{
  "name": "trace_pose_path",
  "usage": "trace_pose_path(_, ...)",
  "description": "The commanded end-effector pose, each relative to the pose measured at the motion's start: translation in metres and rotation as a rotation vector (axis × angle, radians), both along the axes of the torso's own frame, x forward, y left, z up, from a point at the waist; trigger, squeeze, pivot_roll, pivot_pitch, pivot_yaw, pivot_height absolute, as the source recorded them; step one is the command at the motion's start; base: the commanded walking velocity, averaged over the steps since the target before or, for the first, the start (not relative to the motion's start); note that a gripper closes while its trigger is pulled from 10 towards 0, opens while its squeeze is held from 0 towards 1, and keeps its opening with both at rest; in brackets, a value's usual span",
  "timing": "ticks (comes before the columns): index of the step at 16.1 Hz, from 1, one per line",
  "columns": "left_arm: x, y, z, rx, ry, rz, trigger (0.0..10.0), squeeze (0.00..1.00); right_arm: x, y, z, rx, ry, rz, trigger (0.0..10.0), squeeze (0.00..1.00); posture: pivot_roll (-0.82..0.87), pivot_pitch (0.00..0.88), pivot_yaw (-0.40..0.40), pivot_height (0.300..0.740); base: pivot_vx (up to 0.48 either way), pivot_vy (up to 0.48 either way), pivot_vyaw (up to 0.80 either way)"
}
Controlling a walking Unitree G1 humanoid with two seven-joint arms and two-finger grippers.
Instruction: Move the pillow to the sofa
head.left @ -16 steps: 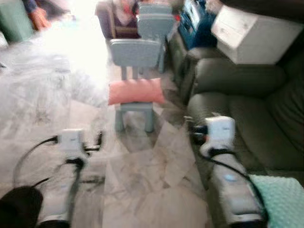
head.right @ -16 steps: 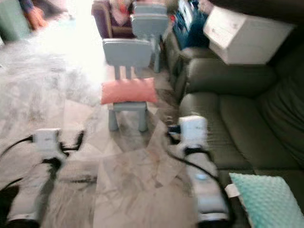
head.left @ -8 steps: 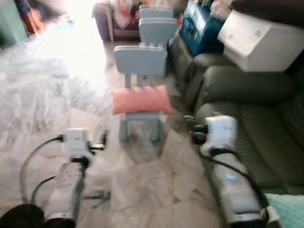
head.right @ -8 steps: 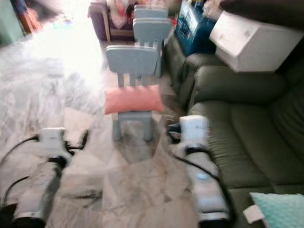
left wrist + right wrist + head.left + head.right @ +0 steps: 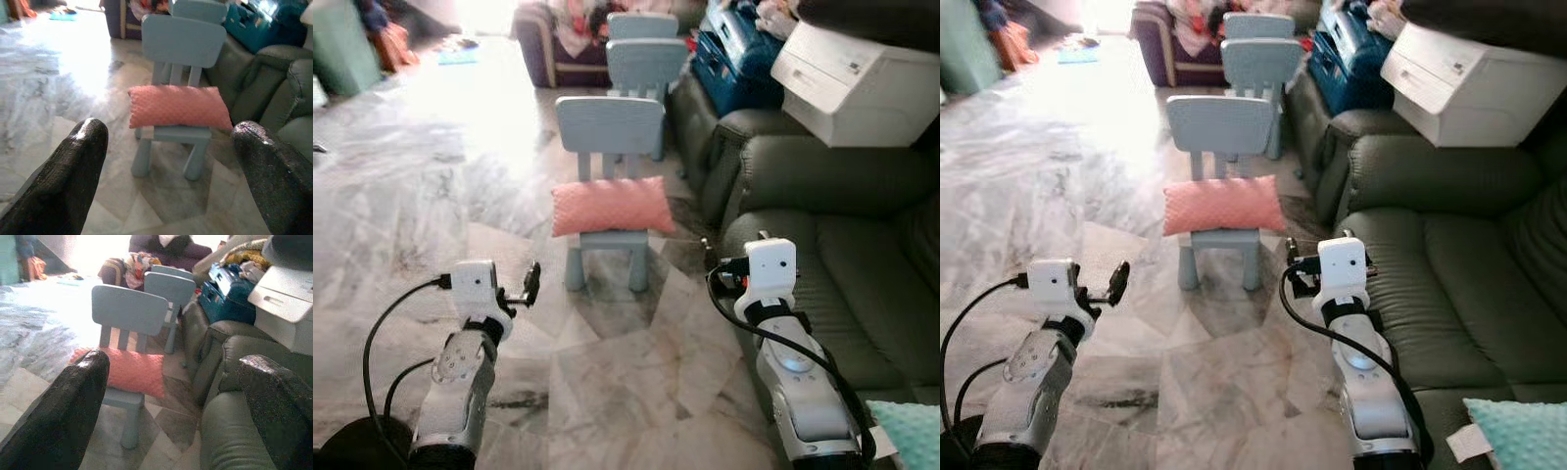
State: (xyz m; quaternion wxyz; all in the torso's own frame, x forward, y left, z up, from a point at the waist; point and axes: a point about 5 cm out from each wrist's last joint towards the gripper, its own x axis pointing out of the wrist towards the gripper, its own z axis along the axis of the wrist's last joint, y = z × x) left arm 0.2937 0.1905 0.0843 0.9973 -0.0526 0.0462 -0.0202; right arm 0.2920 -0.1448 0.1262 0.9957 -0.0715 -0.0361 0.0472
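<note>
The pink pillow (image 5: 612,206) is seen lying on the seat of a small light-blue child's chair (image 5: 610,137), straight ahead of both grippers and well apart from them. The left gripper (image 5: 171,161) is held up with its fingers spread wide, and nothing is held between them; in the left wrist view the pillow is framed between the two fingers. The right gripper (image 5: 181,406) is also wide open and empty, and it is pointed toward the chair and the dark green sofa (image 5: 862,264), which stands just beside the right gripper on its outer side. The approach is judged as not yet finished, since the pillow is not within reach.

Several risks can be foreseen. The chair looks light, so it may be pushed or tipped over if it is touched by an arm during the reach. The pillow is soft and wide, so it may slip out if only a corner is pinched by one gripper. The right arm may also be brushed against the sofa's arm (image 5: 744,147) when it is extended.
</note>
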Motion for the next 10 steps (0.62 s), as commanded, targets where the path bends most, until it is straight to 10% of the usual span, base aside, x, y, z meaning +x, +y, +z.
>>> trace_pose_path(1, 0.010, 0.001, 0.013, 0.006, -0.034, 0.000, 10.0, 0.00, 0.004, 0.002, 0.005, 0.003, -0.023, -0.001, 10.0, 0.00, -0.08, 0.066, -0.013, 0.740, 0.000, 0.000, 0.00)
trace_pose_path(10, 0.007, -0.012, 0.015, -0.038, -0.033, -0.046, 10.0, 0.00, 0.001, 0.004, 0.003, 0.006, -0.015, 0.003, 10.0, 0.00, -0.09, 0.081, -0.029, 0.740, 0.000, 0.000, 0.00)
